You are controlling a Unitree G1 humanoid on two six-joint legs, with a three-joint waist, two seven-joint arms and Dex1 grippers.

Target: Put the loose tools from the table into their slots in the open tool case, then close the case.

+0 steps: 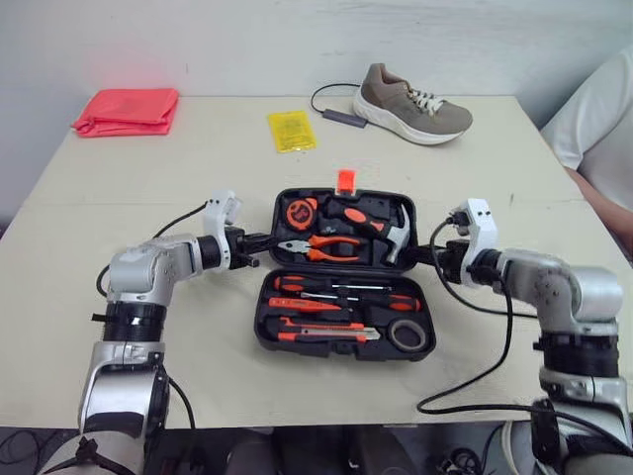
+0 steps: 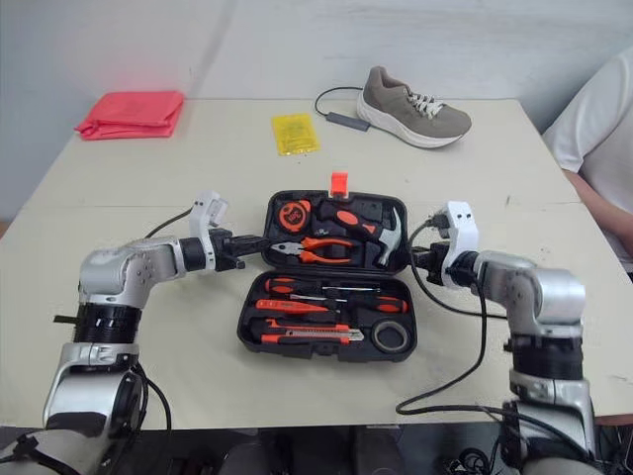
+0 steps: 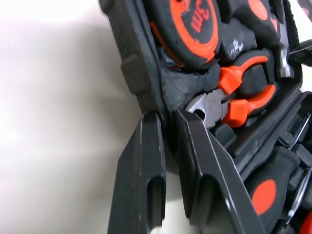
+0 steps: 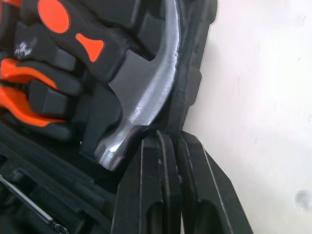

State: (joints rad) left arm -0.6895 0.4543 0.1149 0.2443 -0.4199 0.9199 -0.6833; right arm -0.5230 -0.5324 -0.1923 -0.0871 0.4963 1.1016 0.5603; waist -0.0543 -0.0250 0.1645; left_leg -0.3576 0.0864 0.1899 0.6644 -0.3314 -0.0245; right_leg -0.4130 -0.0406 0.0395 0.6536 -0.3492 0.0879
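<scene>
- The case (image 1: pixel 261 319) lies open flat in the middle of the bench (image 1: pixel 148 188). Its slots that show look filled, so by my reading only the closing is left.
- The left gripper (image 1: pixel 257 240) is at the case's left edge. Its jaws are drawn almost together, pinching the rim of the far half beside the pliers (image 1: pixel 321 247).
- The right gripper (image 1: pixel 423 255) is at the case's right edge. Its jaws are nearly closed on the same half's rim, right by the hammer (image 4: pixel 146 92) head.
- Holding that half at both ends probably serves to swing it evenly over the near half without twisting the hinge.
- The near half holds the screwdrivers (image 1: pixel 336 297), a knife (image 1: pixel 326 333) and a tape roll (image 1: pixel 406 334). Each sits low in its moulded bed, so nothing looks likely to block the fold.
- An orange latch (image 1: pixel 345 180) stands at the case's far edge, where it would meet the near edge once the half is folded over.
- The tape measure (image 3: pixel 195 24), in the far half's left corner, reads "3m" on its orange face.
- Beyond the case lie a yellow packet (image 1: pixel 291 130), its print too small to read, and a shoe (image 1: pixel 410 104) with no legible brand.
</scene>
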